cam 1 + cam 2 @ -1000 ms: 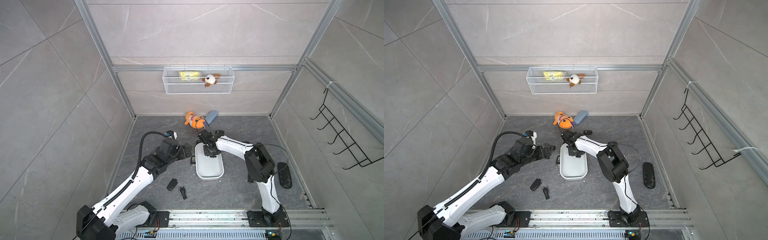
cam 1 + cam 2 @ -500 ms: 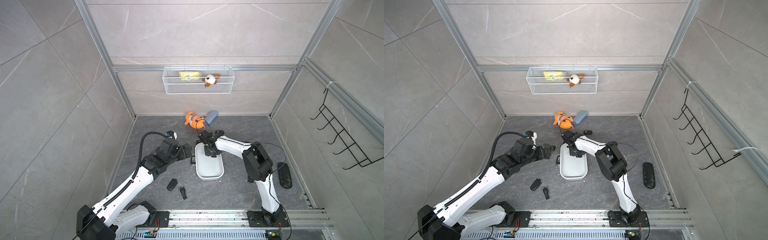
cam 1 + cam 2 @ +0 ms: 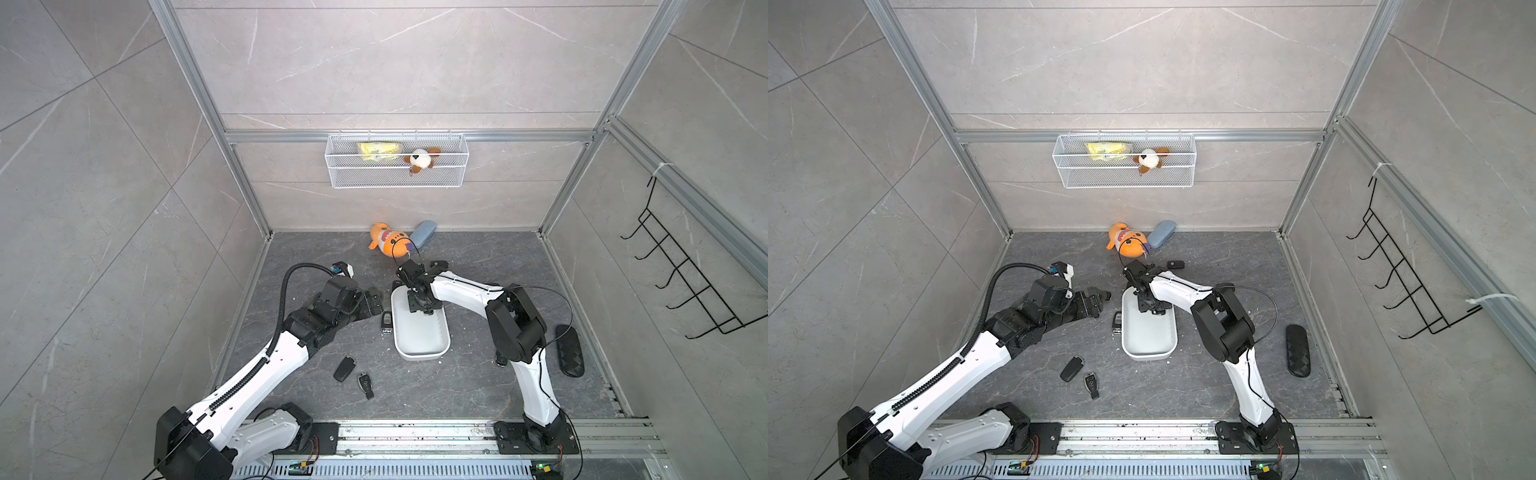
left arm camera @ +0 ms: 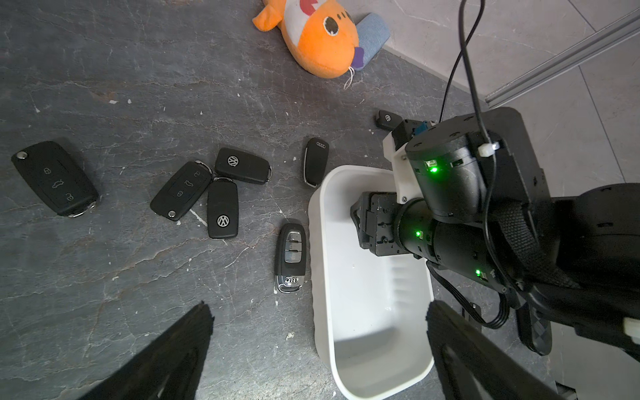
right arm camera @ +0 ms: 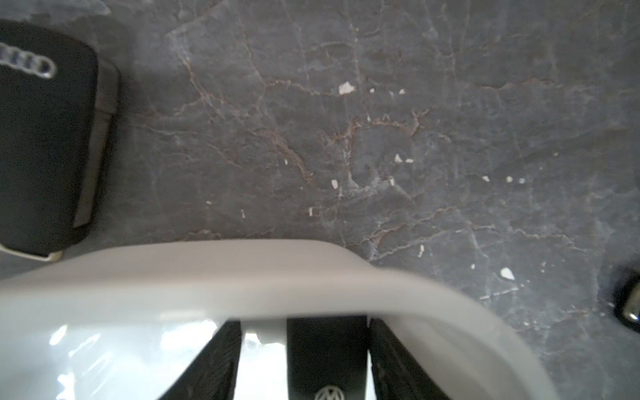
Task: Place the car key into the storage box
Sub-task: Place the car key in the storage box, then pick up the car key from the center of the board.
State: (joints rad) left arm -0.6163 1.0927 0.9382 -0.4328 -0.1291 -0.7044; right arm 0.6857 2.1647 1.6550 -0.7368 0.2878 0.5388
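presently the key (image 5: 327,360) is seen inside the box (image 5: 242,263), close to its end wall, between the parted fingers (image 5: 214,363) of the right gripper (image 5: 303,325); a gap is shown on 1 side of the key, while contact on the other side cannot be ruled out. the left gripper (image 4: 318,308) is held wide apart and empty, near the box. if the right gripper is raised while 1 finger is touching, the key could be dragged up and tipped over the rim; the rim could also be snagged and the box shoved against the audi key (image 4: 291,258) lying just beside it. counted across the views: 1 key in the box, at least 10 other keys (image 4: 222,209) on the floor, 1 box, 2 cases (image 3: 423,234), 2 plush toys (image 3: 388,243), 1 basket (image 3: 395,178), 1 hook rack (image 3: 690,278), 2 grippers.
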